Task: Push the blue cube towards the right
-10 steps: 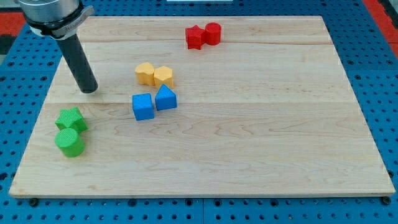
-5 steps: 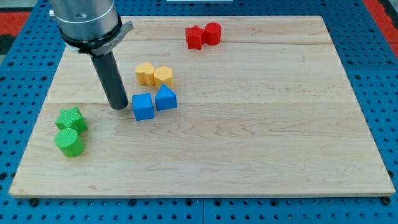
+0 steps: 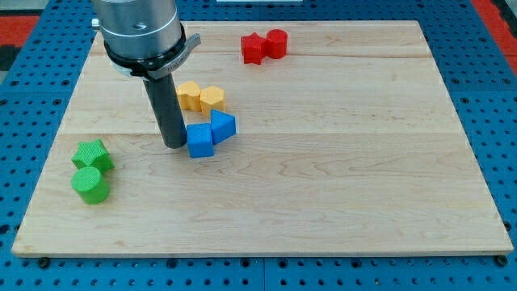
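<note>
The blue cube (image 3: 200,141) touches my tip (image 3: 174,144) on its left, a blue wedge (image 3: 223,127) crowding its upper right; bare board (image 3: 363,162) beyond; I carry no gripper.

My tip (image 3: 174,144) has travelled toward 3 o'clock and now bears on the blue cube (image 3: 200,140) at its 9 o'clock face. The cube has shifted rightward, crowding and turning the blue wedge-shaped block (image 3: 223,126).
</note>
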{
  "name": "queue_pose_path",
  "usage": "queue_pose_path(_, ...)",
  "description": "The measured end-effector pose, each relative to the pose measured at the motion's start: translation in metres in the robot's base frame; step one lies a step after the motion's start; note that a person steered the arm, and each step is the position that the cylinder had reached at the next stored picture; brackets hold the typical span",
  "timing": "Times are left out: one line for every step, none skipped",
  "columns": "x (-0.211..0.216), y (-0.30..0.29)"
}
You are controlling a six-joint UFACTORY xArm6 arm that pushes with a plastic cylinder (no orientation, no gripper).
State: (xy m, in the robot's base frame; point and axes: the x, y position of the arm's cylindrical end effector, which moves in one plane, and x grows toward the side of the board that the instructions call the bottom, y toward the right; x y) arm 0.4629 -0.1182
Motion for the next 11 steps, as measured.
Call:
queue_pose_path(0.0, 0.0)
queue_pose_path(0.0, 0.006)
queue_pose_path(0.0, 0.024)
queue_pose_path(-0.005, 0.036)
queue_pose_path(-0.022, 0.044)
queue_pose_path(-0.033, 0.057)
queue_pose_path(-0.033, 0.058)
queue_pose_path(-0.03, 0.057)
queue_pose_path(-0.013, 0.047)
queue_pose_path(-0.01, 0.035)
queue_pose_path(0.001, 0.033)
